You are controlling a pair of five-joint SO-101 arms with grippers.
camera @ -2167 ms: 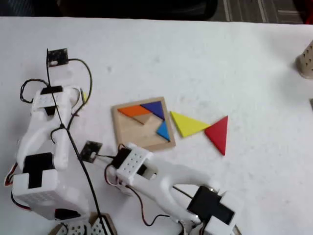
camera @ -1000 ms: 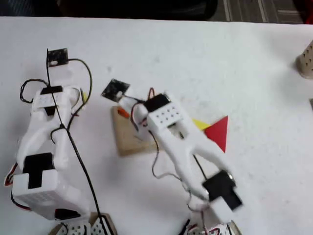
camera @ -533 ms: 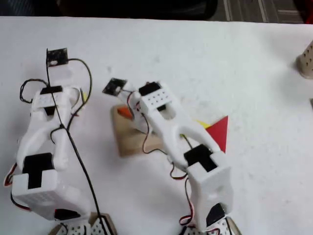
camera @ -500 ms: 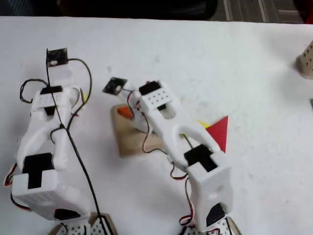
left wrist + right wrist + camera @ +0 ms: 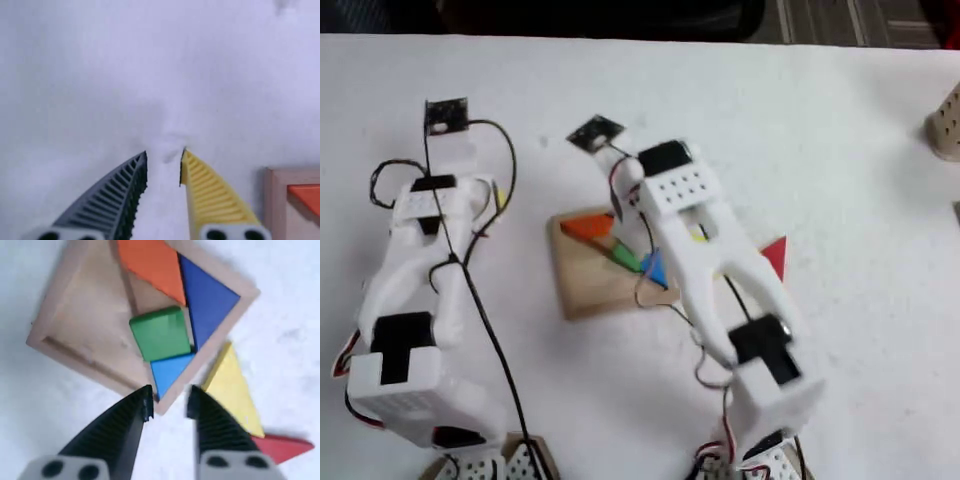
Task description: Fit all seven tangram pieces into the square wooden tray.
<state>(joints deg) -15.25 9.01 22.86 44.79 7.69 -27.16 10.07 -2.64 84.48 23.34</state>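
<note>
We are looking at a white table (image 5: 820,90) spreading across the frame. 1 beige object with holes (image 5: 947,124) is standing at the right edge, and a dark strip (image 5: 570,16) is running along the top.

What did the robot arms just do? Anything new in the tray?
The right arm swung from the near side of the wooden tray up over it. A green square now lies inside, beside the light blue triangle; it was not there before. The right hand hangs open above the tray's edge. The orange piece, dark blue triangle, yellow triangle and red triangle stayed put. The left arm barely shifted.
</note>
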